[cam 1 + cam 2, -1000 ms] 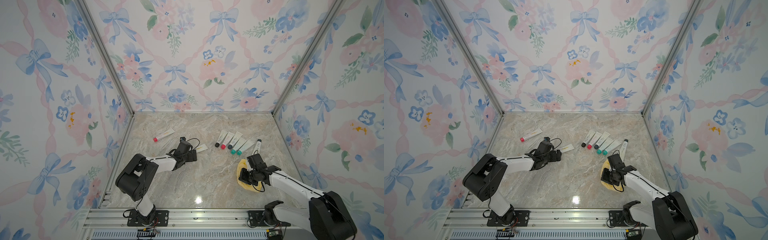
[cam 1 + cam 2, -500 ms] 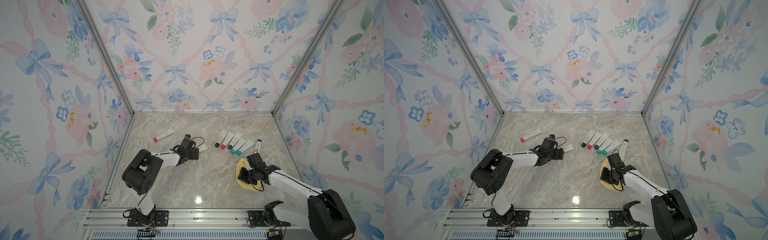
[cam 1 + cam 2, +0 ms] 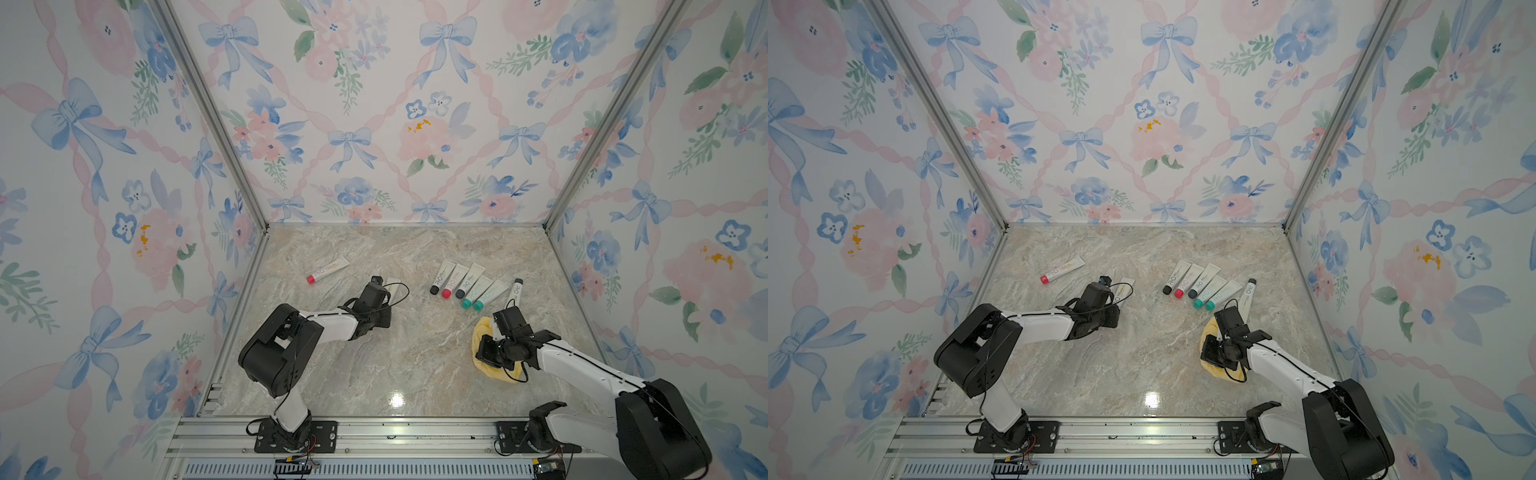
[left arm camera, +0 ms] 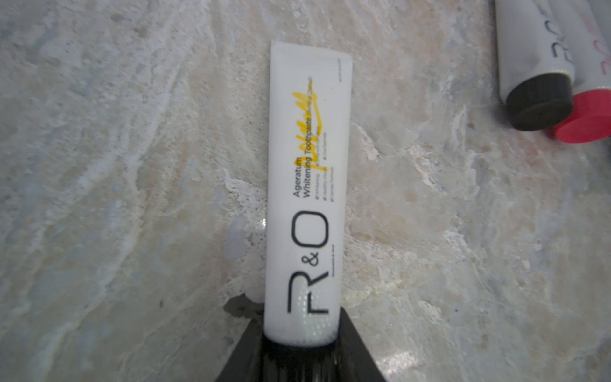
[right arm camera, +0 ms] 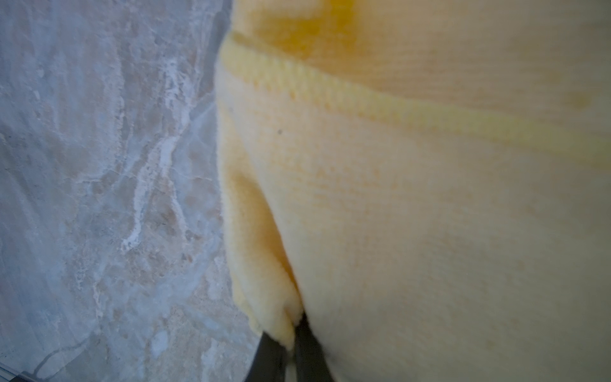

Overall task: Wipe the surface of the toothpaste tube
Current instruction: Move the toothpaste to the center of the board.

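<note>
A white toothpaste tube (image 4: 305, 198) marked with a yellow scribble lies flat on the marble floor left of centre. My left gripper (image 4: 301, 344) is closing on its cap end, and the cap is hidden between the dark fingers. In both top views only the tube's flat end (image 3: 392, 285) (image 3: 1125, 287) shows past the left gripper (image 3: 384, 300). My right gripper (image 5: 291, 334) is shut on a fold of a yellow cloth (image 5: 429, 198). That cloth (image 3: 482, 332) lies bunched on the floor at the right, under the right gripper (image 3: 488, 353).
A row of several tubes (image 3: 465, 284) lies right of centre, with a dark-capped one (image 3: 515, 291) beside it. Another tube with a red cap (image 3: 328, 270) lies at the back left. Flowered walls close three sides.
My left gripper moved forward onto the tube's cap end and went from wide open to closing on it. The right arm and the cloth stayed put.
</note>
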`<state>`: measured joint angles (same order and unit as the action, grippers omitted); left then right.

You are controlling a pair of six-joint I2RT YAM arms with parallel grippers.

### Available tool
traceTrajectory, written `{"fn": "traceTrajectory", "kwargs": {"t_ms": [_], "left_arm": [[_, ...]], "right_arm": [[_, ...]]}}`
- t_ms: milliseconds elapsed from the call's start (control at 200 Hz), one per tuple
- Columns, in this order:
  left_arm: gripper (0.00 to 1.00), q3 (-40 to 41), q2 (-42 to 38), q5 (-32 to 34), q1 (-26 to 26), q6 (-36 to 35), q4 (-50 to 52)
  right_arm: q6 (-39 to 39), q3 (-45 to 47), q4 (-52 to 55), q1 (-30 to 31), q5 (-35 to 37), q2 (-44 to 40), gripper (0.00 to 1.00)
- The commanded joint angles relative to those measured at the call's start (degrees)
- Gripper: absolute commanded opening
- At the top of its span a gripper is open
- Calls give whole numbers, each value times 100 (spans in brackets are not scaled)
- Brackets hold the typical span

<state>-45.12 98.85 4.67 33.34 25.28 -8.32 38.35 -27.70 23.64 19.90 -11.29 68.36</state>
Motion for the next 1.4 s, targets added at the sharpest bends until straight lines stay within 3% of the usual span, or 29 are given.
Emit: {"fn": "traceTrajectory", "kwargs": {"t_ms": [0, 200, 750, 960, 1130, 1395], "left_arm": [[27, 183, 241, -314, 97, -49, 573], [28, 454, -254, -612, 406, -177, 577], [29, 632, -114, -814, 2579, -449, 580], [31, 408, 36, -863, 2874, -683, 577], [31, 387, 159, -840, 3061, -787, 580], [31, 389, 223, -642, 3229, -753, 563]], "right_arm": [[-75, 171, 95, -30, 173, 67, 8], [-121, 75, 158, -38, 180, 75, 8], [-404, -424, 436, -144, 180, 310, 8], [-560, -643, 648, -223, -141, 167, 7], [-656, -976, 712, -187, -843, 230, 7], [-407, -1112, 200, 423, -1143, 831, 7]]}}
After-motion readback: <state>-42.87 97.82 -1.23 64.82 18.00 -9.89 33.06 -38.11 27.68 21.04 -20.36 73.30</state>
